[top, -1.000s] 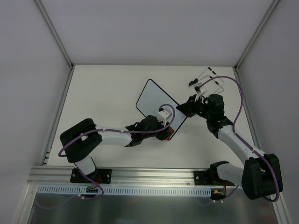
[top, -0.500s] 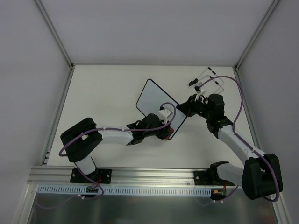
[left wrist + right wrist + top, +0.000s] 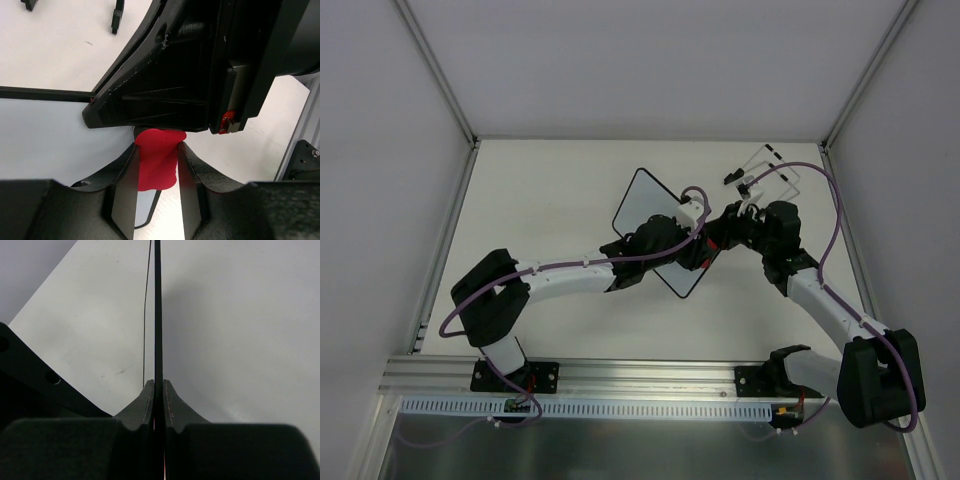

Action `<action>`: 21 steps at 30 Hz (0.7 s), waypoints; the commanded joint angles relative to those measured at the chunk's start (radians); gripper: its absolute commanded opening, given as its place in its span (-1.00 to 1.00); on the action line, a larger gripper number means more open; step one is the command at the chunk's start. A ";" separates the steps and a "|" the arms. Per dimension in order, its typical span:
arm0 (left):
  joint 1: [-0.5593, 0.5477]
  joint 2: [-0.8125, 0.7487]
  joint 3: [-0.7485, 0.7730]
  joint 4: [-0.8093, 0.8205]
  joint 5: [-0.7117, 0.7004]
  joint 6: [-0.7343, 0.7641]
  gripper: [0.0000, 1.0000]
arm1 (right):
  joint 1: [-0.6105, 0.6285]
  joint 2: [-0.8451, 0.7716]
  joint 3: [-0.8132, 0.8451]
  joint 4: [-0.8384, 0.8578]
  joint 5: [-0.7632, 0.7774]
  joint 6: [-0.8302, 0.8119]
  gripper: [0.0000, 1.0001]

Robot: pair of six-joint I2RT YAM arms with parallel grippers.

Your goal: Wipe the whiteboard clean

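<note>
- The whiteboard [image 3: 642, 203] sits turned cornerwise in the middle of the table [image 3: 535, 195]. The right gripper [image 3: 158, 390] is pinched tight on the board's right-hand rim, which steadies it.
- The left gripper [image 3: 156, 150] is closed narrow around the red eraser [image 3: 156, 160], which it presses against the board face close beside that right claw.
- A second ago the eraser was working at the board's near corner. It has since swept up along the right edge, and the near corner now lies uncovered.
- Every part of the board face that shows looks blank, with no marker visible. (The strip under the left arm is hidden, so I cannot vouch for it.)
- By my reading the wiping is well along, and this stroke covers the last ground by the clamped edge.
</note>
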 commanded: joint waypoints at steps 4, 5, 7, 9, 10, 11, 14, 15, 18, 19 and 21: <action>0.012 0.030 0.078 0.017 -0.072 0.043 -1.00 | 0.027 -0.009 -0.010 -0.069 -0.063 -0.032 -1.00; 0.012 0.032 0.077 0.014 -0.075 0.041 -1.00 | 0.025 -0.009 -0.010 -0.069 -0.063 -0.032 -1.00; 0.012 0.032 0.055 0.009 -0.074 0.027 -1.00 | 0.027 -0.009 -0.010 -0.069 -0.063 -0.033 -1.00; 0.012 0.027 0.031 0.008 -0.078 -0.002 -1.00 | 0.027 -0.009 -0.010 -0.071 -0.062 -0.035 -1.00; 0.012 0.023 0.003 0.008 -0.080 -0.011 -1.00 | 0.027 -0.009 -0.010 -0.071 -0.062 -0.036 -1.00; 0.012 0.015 -0.012 0.008 -0.082 -0.019 -1.00 | 0.027 -0.009 -0.009 -0.071 -0.062 -0.038 -1.00; 0.013 -0.005 -0.073 0.008 -0.094 -0.045 -1.00 | 0.027 -0.008 -0.009 -0.071 -0.062 -0.043 -1.00; 0.013 -0.010 -0.087 0.008 -0.097 -0.048 -1.00 | 0.027 -0.004 -0.007 -0.071 -0.062 -0.044 -1.00; 0.013 -0.025 -0.136 0.008 -0.108 -0.057 -1.00 | 0.025 0.000 -0.004 -0.071 -0.062 -0.047 -1.00; 0.013 -0.027 -0.156 0.008 -0.108 -0.060 -1.00 | 0.025 0.002 -0.001 -0.071 -0.063 -0.049 -0.99; 0.013 -0.028 -0.172 0.008 -0.112 -0.069 -1.00 | 0.027 0.003 -0.001 -0.071 -0.062 -0.050 -1.00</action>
